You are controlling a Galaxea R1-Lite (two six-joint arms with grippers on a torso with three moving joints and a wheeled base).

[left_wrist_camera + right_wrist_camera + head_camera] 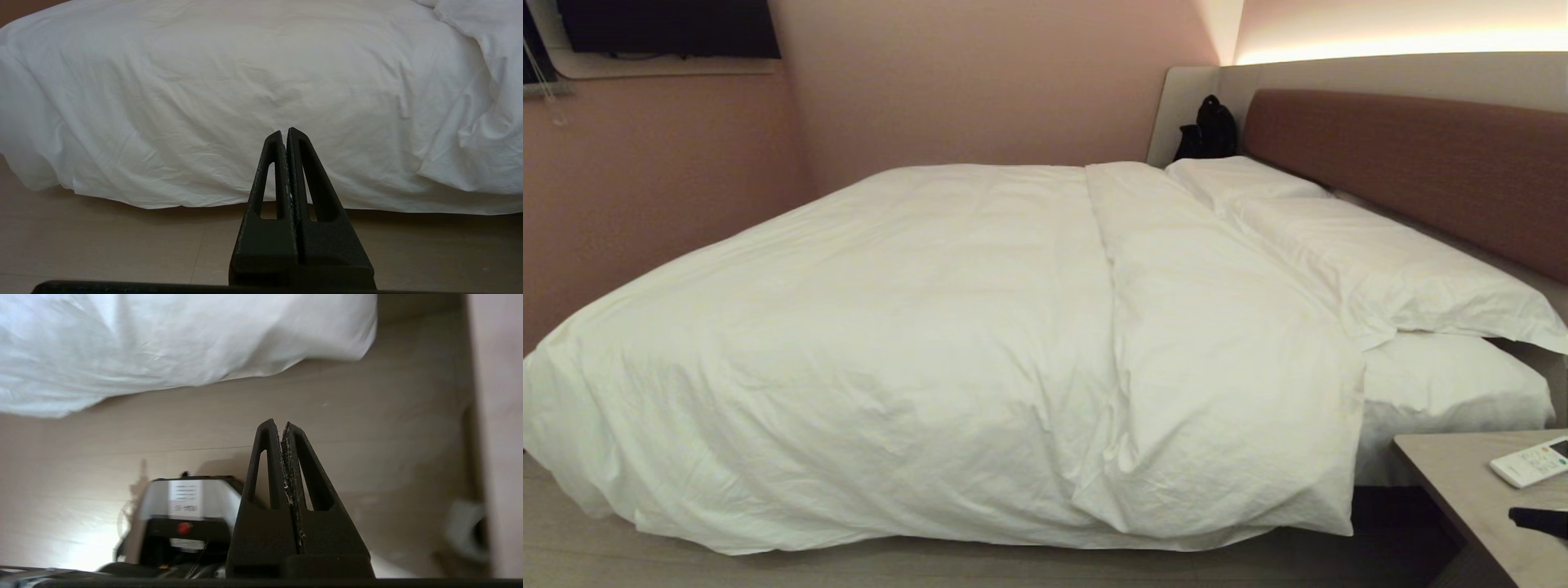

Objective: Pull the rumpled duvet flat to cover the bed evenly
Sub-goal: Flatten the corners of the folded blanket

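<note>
Both grippers, left point(284, 131) and right point(278, 423), have closed fingers holding nothing; duvet point(915, 343) lies lengthwise from the headboard point(1405, 163), one fold running across the bed point(1445, 392).

We see two pillows point(1347, 245), a black bag point(1209, 131), a nightstand point(1462, 490) bearing a white remote point(1531, 461), and a wall-mounted television point(670, 28).

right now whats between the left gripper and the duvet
Only bare floor, as the left wrist view shows: the shut left gripper points at the duvet.
</note>
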